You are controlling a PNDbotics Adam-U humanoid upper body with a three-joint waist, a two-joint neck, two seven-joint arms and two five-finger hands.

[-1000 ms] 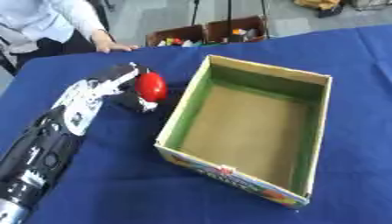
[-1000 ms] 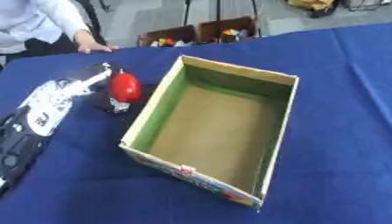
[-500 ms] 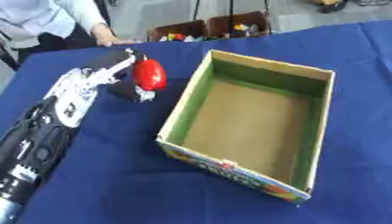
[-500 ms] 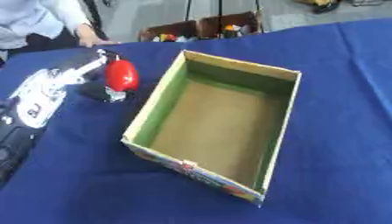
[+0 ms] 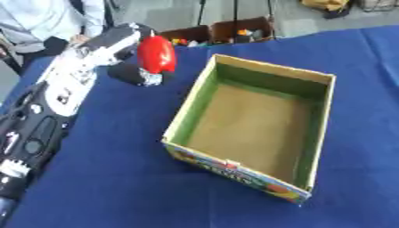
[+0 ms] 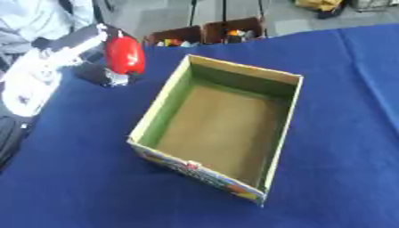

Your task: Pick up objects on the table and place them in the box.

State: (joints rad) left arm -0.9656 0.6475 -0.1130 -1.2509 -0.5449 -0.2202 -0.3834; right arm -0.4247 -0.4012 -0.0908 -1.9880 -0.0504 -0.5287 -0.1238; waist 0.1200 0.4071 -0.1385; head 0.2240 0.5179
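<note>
A shiny red rounded object (image 5: pixel 156 54) is held above the blue table, just left of the box's far left corner, with my left hand (image 5: pixel 124 39) shut on it. The arm comes in from the lower left. Below the red object is a dark and silvery finger of my left hand. The open cardboard box (image 5: pixel 257 129) has green inner walls and a brown bottom, with nothing inside. My right hand is not in either view.
The blue tablecloth (image 5: pixel 101 178) covers the table. Two cardboard boxes of coloured items (image 6: pixel 204 34) stand on the floor beyond the far edge. A person in a light shirt (image 5: pixel 43 20) stands at the far left corner.
My left hand has lifted the red object up off the table and carried it slightly toward the box. The camera view has hardly shifted.
</note>
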